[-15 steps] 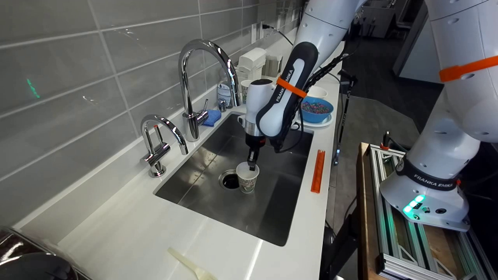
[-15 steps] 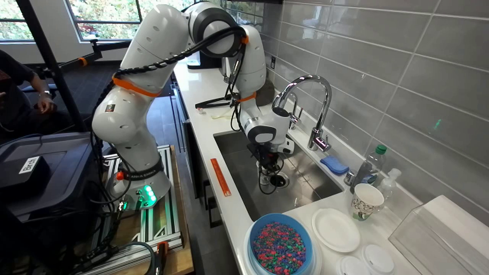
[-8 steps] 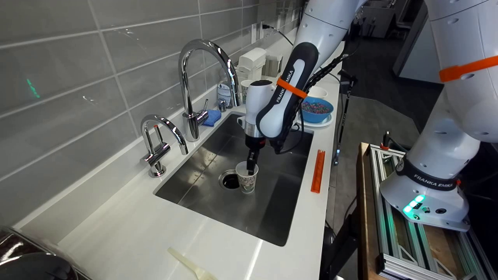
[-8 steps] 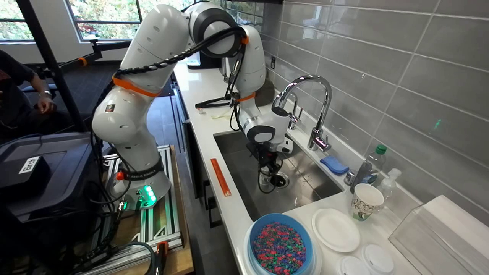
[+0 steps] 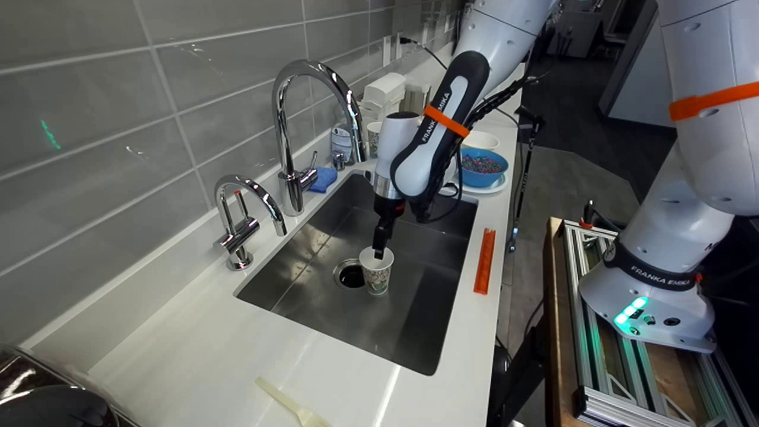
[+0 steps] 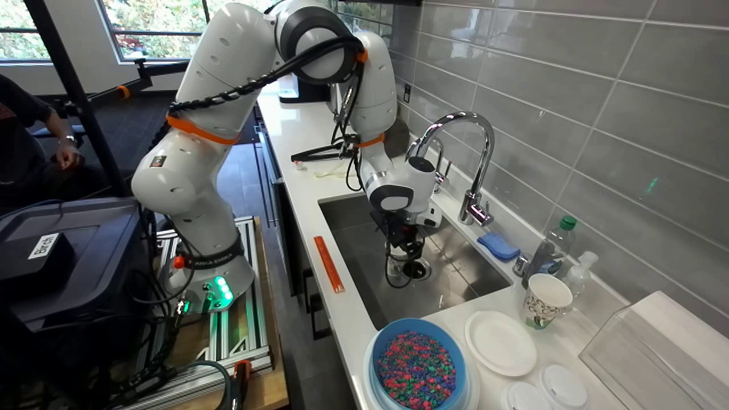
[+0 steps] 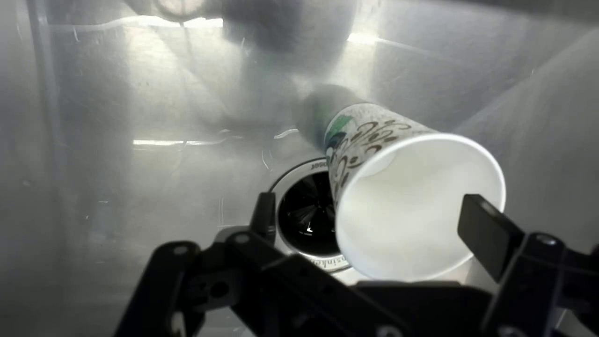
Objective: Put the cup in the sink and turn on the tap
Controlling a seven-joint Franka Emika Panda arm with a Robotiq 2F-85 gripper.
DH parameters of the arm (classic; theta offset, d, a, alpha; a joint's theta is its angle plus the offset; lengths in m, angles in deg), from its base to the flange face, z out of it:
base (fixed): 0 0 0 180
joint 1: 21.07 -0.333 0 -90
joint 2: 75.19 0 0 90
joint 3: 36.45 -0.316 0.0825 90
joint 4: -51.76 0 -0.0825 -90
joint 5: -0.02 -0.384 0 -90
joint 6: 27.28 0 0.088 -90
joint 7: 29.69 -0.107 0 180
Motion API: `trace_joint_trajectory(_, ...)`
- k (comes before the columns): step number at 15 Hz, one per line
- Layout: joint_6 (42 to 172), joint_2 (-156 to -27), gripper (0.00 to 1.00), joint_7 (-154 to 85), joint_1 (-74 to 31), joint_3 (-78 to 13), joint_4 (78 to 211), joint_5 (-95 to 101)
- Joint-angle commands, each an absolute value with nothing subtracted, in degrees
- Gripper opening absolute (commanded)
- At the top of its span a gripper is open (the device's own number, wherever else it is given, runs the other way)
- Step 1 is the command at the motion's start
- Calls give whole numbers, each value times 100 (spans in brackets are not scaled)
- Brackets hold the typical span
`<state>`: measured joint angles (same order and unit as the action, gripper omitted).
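Note:
A whitish patterned paper cup [image 5: 377, 280] stands upright on the floor of the steel sink [image 5: 409, 326], beside the round drain. My gripper [image 7: 372, 215] is open just above it, with the fingers wide apart. In the wrist view, the right finger [image 7: 489, 236] overlaps the cup's mouth, while the left finger [image 7: 265, 213] is out over the drain, away from the cup's wall. Behind the basin rises the tall chrome tap [image 5: 283, 133] with its arched spout; its lever [image 5: 309, 177] sits at the side. No water shows at the spout.
A shorter chrome tap [image 5: 237, 231], a blue sponge [image 5: 323, 179] and a soap bottle [image 6: 549, 247] line the wall. On the counter are an orange strip [image 5: 485, 261], a blue bowl [image 6: 387, 336], a white plate [image 6: 501, 344] and another paper cup [image 6: 545, 302].
My gripper has risen a little, and its fingertips have come up from inside the cup toward its rim. The cup stays on the basin floor.

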<state>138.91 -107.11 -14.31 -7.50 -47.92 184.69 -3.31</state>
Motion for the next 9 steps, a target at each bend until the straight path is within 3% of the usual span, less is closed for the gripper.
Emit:
trace_joint_trajectory(1, 13781, -10207, 100, -1111, -136, -5267, 18856, -740)
trace_joint_trajectory(9, 13617, -9647, 100, -318, 1099, -6167, 18722, -2322)
